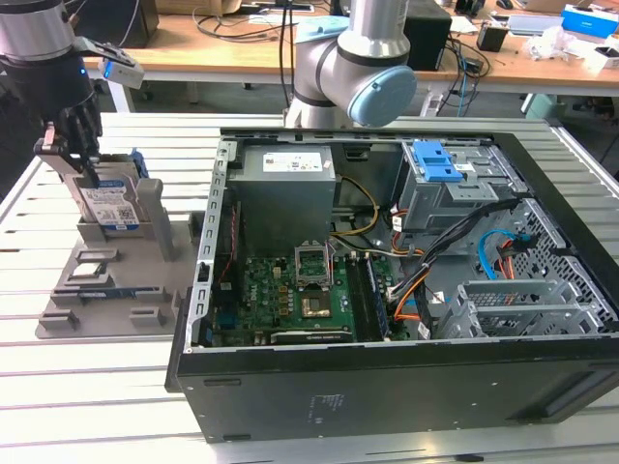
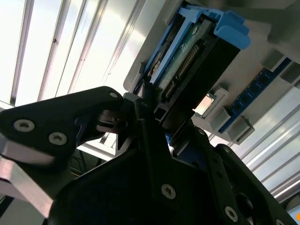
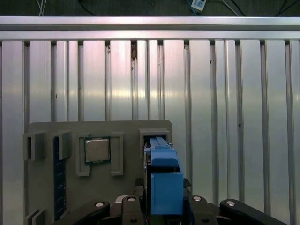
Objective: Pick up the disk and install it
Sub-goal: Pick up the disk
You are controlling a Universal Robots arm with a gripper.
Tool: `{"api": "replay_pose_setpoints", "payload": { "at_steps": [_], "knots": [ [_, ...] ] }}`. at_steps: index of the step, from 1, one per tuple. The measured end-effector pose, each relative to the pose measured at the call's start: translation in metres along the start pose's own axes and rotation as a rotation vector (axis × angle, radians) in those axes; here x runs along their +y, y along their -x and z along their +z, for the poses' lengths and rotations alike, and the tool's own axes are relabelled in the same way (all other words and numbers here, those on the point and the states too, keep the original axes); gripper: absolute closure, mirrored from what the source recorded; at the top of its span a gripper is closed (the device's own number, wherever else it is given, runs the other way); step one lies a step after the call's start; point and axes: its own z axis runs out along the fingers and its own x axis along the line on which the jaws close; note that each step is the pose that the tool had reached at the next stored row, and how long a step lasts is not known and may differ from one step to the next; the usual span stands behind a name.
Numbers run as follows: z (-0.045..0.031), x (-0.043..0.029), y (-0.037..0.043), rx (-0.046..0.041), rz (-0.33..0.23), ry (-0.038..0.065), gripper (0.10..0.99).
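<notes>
The disk [image 1: 114,205], silver with a white-and-blue label and a blue frame, stands on edge in a slot of the grey holder tray [image 1: 106,314] at the exterior view's left. My gripper [image 1: 82,166] comes down on its top edge from above. In the first wrist view the disk's blue frame [image 3: 166,180] sits between the black fingers [image 3: 139,187], which press against both its sides. The second wrist view shows the disk's connector edge [image 2: 187,61] right at the gripper [image 2: 154,117]. The disk still rests in its slot.
An open computer case [image 1: 387,387] lies to the exterior view's right of the tray, with a motherboard, cables and a drive bay topped by a blue latch plate [image 1: 440,164]. A small square chip [image 3: 97,150] sits in the tray. The arm's base [image 1: 358,68] stands behind the case.
</notes>
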Motion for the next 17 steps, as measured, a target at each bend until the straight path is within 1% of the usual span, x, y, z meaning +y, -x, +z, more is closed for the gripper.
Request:
{"api": "replay_pose_setpoints", "payload": {
  "at_steps": [10,13,17],
  "knots": [
    [-0.0004,0.0000,0.0000,0.0003,0.000,0.000,0.718],
    [-0.0034,0.0001,0.0005,0.0003,0.000,0.000,0.718],
    [-0.0100,0.0004,0.0016,0.0003,0.000,0.000,0.718]
  ]
}}
